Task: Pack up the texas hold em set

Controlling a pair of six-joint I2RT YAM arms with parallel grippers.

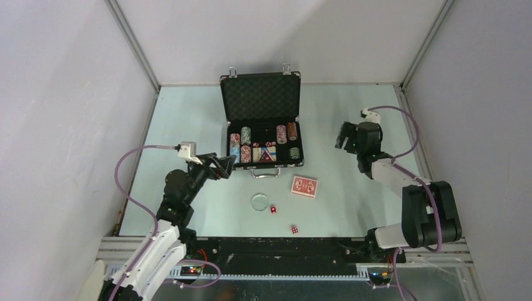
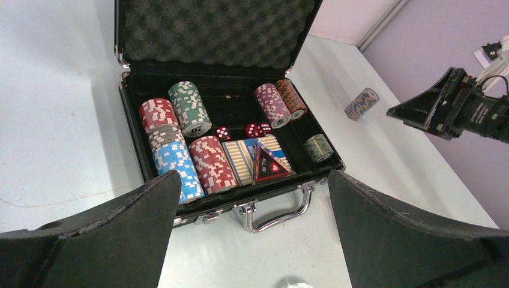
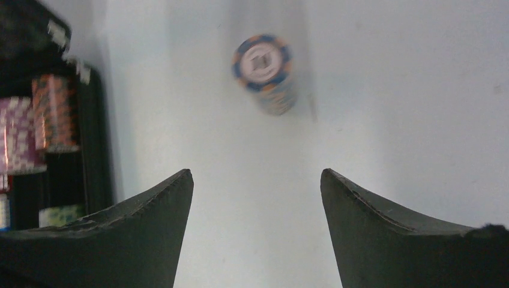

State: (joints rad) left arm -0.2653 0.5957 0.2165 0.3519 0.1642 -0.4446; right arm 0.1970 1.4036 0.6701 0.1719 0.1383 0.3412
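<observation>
Okay, counts first. You've got one black rectangular briefcase point(image 1: 261, 97), foam-lined lid up, sitting open at the far middle of the pale bench point(image 1: 351, 200), with its silver handle point(image 2: 276, 216) facing you. Inside it are eight striped chip stacks point(image 2: 211, 163) lying in the slots, three red dice in the case point(image 2: 252, 130), and one striped card pack point(image 2: 240, 159) with a triangular "ALL IN" marker point(image 2: 270, 165) on top.

Loose on the bench:
- one blue-and-orange chip stack point(image 3: 264, 72), standing upright to the right of the case and blurred in your right wrist view
- one red-backed card deck point(image 1: 304, 186)
- one clear round disc point(image 1: 260, 201)
- two loose red dice point(image 1: 273, 209), near the front edge

Grey walls point(image 1: 56, 94) with aluminium corner rails point(image 1: 135, 47) box the bench in. The deck, disc and dice lie between your arm bases and the case.

Your left hand point(image 1: 224, 167) is spread wide and grasps nothing, hovering by the case's front left corner. Your right hand point(image 1: 344, 135) is released too, with the blue-and-orange stack ahead of its fingers and apart from them. Purple cables point(image 1: 128, 169) loop off both arms.
</observation>
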